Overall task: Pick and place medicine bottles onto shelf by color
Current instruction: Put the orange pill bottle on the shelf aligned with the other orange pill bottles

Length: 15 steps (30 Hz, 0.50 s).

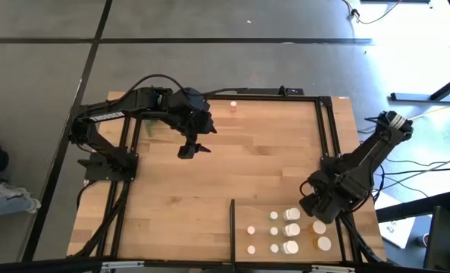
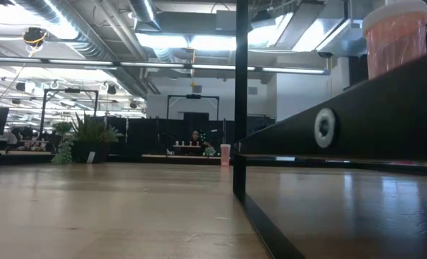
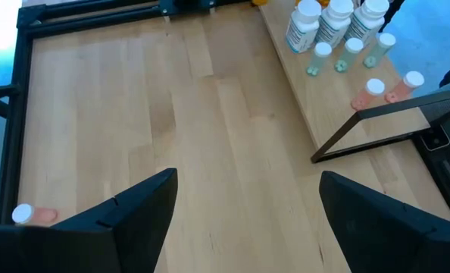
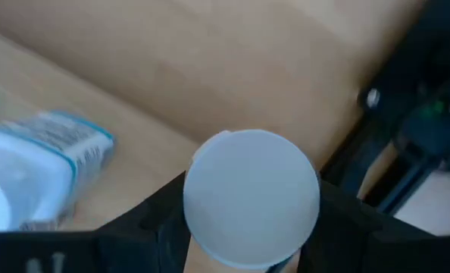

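Closest thing to any lens was the white cap [image 4: 251,199] filling the right wrist view, with the right gripper's [image 4: 248,220] dark fingers hugging it on both sides, so that gripper looked clamped on a bottle. From above, the right gripper [image 1: 318,205] sat at the shelf's [image 1: 263,208] 2 o'clock corner, right over the orange bottles [image 1: 318,227].

The shelf took up the table's 5 o'clock area and already carried most of the bottles: white ones [image 1: 292,229], small ones nearer the black strip [image 1: 232,227], orange at the far side. One stray bottle [image 1: 233,105] stood alone at the table's 12 o'clock edge.

The left gripper [image 1: 189,150] hung over the table's 11 o'clock part, jaws wide apart and holding nothing; its wrist camera caught the stray [image 3: 24,215] just beside one finger.

Best guess is the step was setting the held bottle down with its colour group. Doing it well probably meant lowering straight, keeping the bottle upright, and letting the base touch wood before opening. The white bottle [image 4: 35,174] stood near, so the fingers would need to spread only a little and lift straight up, or they could knock a neighbour over. Couldn't tell the held bottle's body colour with the cap hiding it.
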### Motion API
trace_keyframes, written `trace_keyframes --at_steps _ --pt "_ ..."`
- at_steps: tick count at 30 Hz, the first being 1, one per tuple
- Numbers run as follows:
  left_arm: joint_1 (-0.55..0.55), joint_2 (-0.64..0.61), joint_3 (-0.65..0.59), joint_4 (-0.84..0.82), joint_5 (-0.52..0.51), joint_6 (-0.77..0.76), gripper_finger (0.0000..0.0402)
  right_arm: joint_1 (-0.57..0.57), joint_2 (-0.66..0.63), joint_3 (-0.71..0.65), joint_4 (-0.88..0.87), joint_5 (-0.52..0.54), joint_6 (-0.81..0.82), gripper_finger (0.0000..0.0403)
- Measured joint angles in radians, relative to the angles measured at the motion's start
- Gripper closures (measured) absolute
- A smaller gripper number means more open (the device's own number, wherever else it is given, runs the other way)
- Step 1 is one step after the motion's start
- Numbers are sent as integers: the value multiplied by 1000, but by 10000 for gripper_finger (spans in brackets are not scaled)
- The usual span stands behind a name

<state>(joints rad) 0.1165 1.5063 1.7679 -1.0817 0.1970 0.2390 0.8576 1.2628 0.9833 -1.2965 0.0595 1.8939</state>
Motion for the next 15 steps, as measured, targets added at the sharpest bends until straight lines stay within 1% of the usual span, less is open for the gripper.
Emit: trace_keyframes --at_steps 2,6,15 --pt "0 0 0 0 0 0 85 21 17 0 24 -26 32 196" --pt "0 0 0 0 0 0 85 51 47 0 88 -28 67 196" --pt "0 0 0 0 0 0 85 65 119 0 156 -28 85 196"
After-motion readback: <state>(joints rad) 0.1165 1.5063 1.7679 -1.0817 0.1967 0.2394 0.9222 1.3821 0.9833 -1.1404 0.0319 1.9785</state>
